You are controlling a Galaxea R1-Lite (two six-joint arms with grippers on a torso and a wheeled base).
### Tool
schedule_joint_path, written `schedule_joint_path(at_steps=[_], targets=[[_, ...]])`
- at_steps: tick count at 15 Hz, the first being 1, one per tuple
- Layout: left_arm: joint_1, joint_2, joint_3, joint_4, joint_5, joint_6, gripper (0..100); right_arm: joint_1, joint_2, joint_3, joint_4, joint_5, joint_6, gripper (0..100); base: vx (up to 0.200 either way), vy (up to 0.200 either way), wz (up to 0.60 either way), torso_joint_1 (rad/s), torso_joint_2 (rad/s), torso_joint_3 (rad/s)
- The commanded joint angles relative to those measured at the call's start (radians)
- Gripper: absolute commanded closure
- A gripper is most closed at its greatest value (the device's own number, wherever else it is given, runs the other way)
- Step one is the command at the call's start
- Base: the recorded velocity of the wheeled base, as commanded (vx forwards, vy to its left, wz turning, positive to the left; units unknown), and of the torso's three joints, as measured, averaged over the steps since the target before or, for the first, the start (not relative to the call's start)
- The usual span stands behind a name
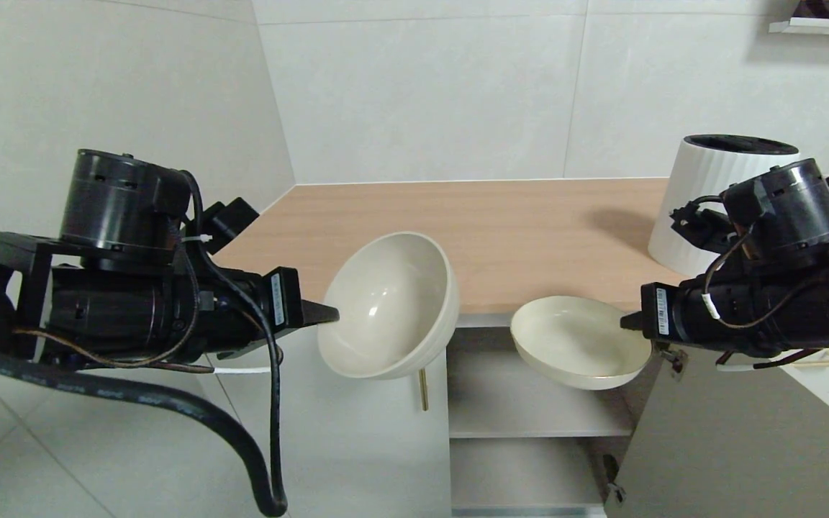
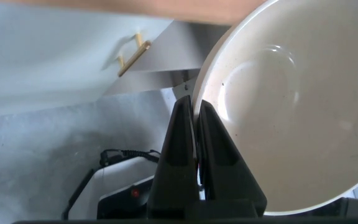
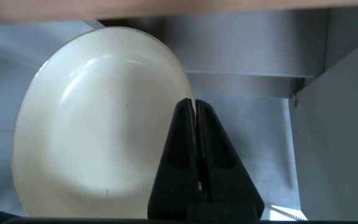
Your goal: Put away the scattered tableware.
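Grip check first: left gripper (image 1: 330,314) clamped on rim of deep cream ceramic bowl (image 1: 389,306), right gripper (image 1: 625,321) likewise on shallow cream dish (image 1: 576,342), both aloft before open white cabinet shelf (image 1: 529,410). Level each, lower slowly, avoid clinking.

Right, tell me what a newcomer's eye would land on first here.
In mid-air before the open cabinet, the left gripper pinches the rim of a deep cream bowl tipped on its side, and the right gripper pinches the rim of a shallow cream dish. Behind them runs a wooden counter with a white ribbed container at its right end.
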Motion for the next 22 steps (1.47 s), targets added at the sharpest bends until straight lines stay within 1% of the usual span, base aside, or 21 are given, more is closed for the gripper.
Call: schedule_joint_path(at_steps=[1, 9, 14, 20, 22], targets=[[0.000, 0.006, 0.000, 0.000, -0.001, -0.001, 100, 0.000, 0.007, 0.001, 0.000, 0.000, -0.010, 100, 0.000, 0.000, 0.00, -0.183, 0.44, 0.256], [0.000, 0.012, 0.000, 0.000, -0.001, -0.001, 100, 0.000, 0.025, 0.009, -0.003, 0.000, -0.015, 100, 0.000, 0.000, 0.00, -0.173, 0.46, 0.287], [0.000, 0.012, 0.000, 0.000, -0.001, -0.001, 100, 0.002, 0.030, 0.009, -0.003, 0.000, -0.015, 100, 0.000, 0.000, 0.00, -0.119, 0.42, 0.301], [0.000, 0.012, 0.000, 0.000, -0.001, -0.001, 100, 0.002, 0.052, 0.009, -0.003, 0.000, -0.015, 100, 0.000, 0.000, 0.00, -0.013, 0.06, 0.048], [0.000, 0.020, 0.000, 0.000, -0.003, -0.001, 100, 0.002, 0.096, 0.006, -0.005, -0.002, -0.016, 100, 0.000, 0.000, 0.00, 0.000, 0.00, 0.000]])
